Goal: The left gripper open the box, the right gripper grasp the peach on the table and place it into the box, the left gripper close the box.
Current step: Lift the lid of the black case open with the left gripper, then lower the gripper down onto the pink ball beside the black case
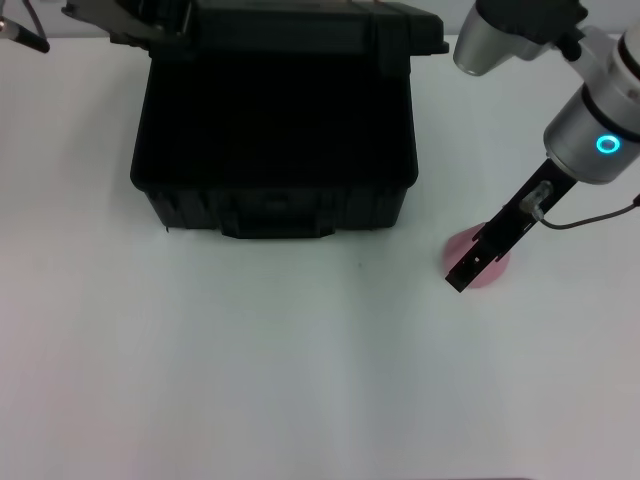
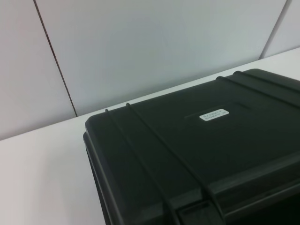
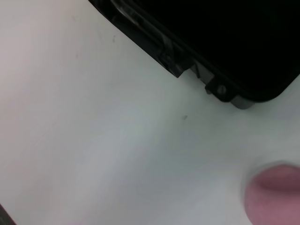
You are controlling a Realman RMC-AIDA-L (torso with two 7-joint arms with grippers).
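Peach (image 1: 478,262): near the worktop's right edge, beside the open box (image 1: 275,150). Likely light, smooth, bruisable; grip its widest girth. Right gripper (image 1: 470,268) directly over it; its jaws are spread wide.

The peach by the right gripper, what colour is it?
Pink; the peach shows best in the head view.

The right end effector (image 1: 470,268) hides part of the peach (image 1: 492,270) (blurred and edge-cropped in the wrist view).
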